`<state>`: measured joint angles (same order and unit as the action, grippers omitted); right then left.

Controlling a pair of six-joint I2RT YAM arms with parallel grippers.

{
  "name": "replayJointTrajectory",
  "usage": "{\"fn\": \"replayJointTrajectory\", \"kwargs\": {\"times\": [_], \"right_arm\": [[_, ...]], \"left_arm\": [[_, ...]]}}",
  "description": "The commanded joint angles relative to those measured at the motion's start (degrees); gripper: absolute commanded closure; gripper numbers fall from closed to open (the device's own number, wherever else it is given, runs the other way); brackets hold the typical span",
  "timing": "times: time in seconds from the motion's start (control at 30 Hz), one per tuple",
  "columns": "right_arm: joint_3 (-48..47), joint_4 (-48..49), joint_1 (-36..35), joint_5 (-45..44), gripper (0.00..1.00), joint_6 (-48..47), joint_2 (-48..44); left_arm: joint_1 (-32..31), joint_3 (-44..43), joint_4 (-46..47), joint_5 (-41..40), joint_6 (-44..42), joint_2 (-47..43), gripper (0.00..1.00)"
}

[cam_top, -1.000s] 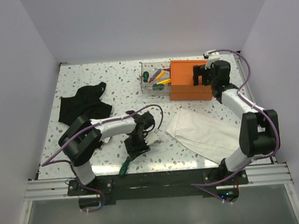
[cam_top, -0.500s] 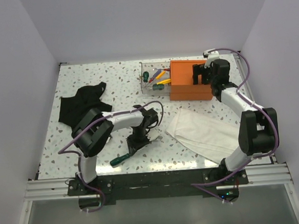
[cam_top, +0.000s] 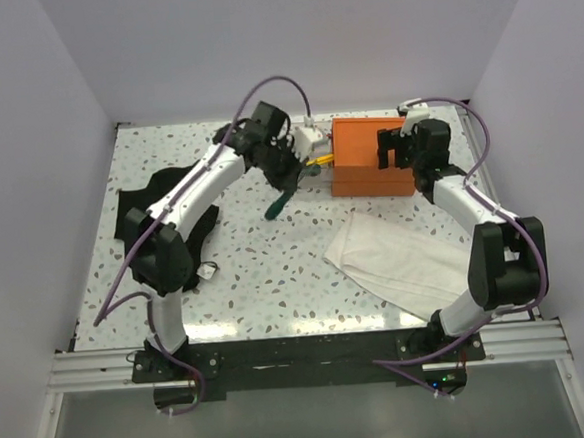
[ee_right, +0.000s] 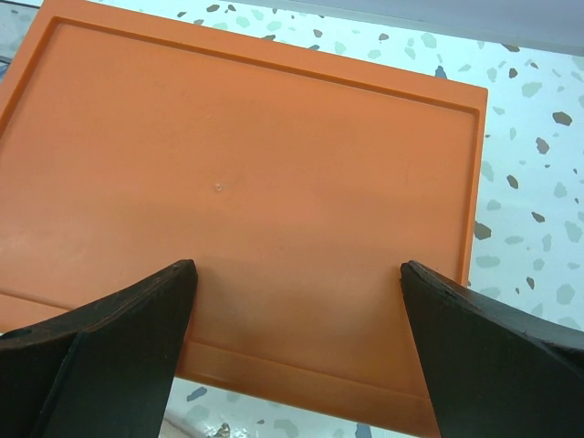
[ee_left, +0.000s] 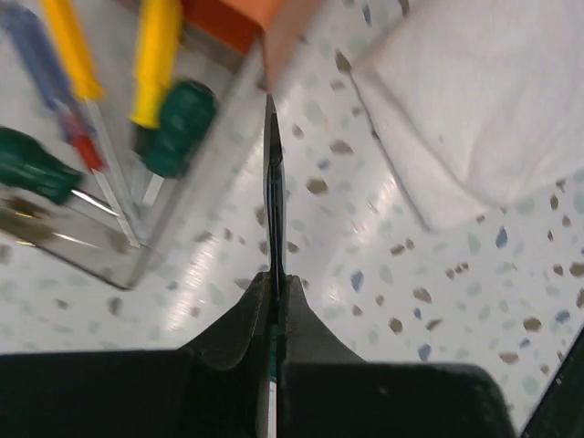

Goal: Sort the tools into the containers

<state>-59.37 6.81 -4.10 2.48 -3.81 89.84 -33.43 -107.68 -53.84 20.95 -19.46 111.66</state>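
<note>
The counter (cam_top: 266, 271) in front of me was pale terrazzo, flecked with grey and brown chips. A piece of black fabric (cam_top: 135, 202) lay crumpled on my left side of it, toward the middle of that edge. Just off its near corner sat a small pale thing (cam_top: 209, 272) too small for me to make out. On my right side a white cloth (cam_top: 395, 257) lay spread and loosely folded, running at a slant toward the near right corner; my left wrist view showed one rumpled edge of it flat on the speckled surface. Plain lilac walls (cam_top: 289, 39) closed in three sides, and a metal rail (cam_top: 311, 353) ran along the near edge.
</note>
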Motion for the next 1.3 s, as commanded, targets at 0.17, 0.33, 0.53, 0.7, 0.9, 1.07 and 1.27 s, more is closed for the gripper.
{"fn": "replayJointTrajectory", "kwargs": {"times": [0.17,0.33,0.53,0.7,0.9,1.07,1.27], "right_arm": [[4.62,-15.51,-0.12,-2.13,0.02,-4.10,0.95],[5.41,-15.16,-0.12,-2.30,0.01,-4.27,0.07],[6.29,-15.16,-0.03,-2.39,0.01,-4.54,-0.81],[6.99,-14.46,0.05,-2.22,0.01,-4.54,-0.81],[6.73,-14.28,0.05,-1.95,0.02,-4.18,-0.11],[6.29,-14.63,-0.03,-2.13,0.02,-4.36,0.33],[6.55,-14.37,-0.03,-1.78,0.01,-4.18,0.07]], "left_arm": [[4.25,-27.77,17.70,-1.26,-1.89,9.89,1.00],[4.25,-25.65,24.30,-2.49,0.73,13.31,1.00],[3.90,-24.78,22.56,-4.42,1.80,14.56,1.00],[3.81,-20.22,19.31,-4.43,0.57,12.45,1.00],[3.28,-19.85,15.53,-5.91,1.88,12.53,0.68],[3.28,-21.07,19.73,-10.92,4.26,10.87,0.42],[3.81,-23.20,27.20,-16.28,6.63,7.79,0.39]]}}
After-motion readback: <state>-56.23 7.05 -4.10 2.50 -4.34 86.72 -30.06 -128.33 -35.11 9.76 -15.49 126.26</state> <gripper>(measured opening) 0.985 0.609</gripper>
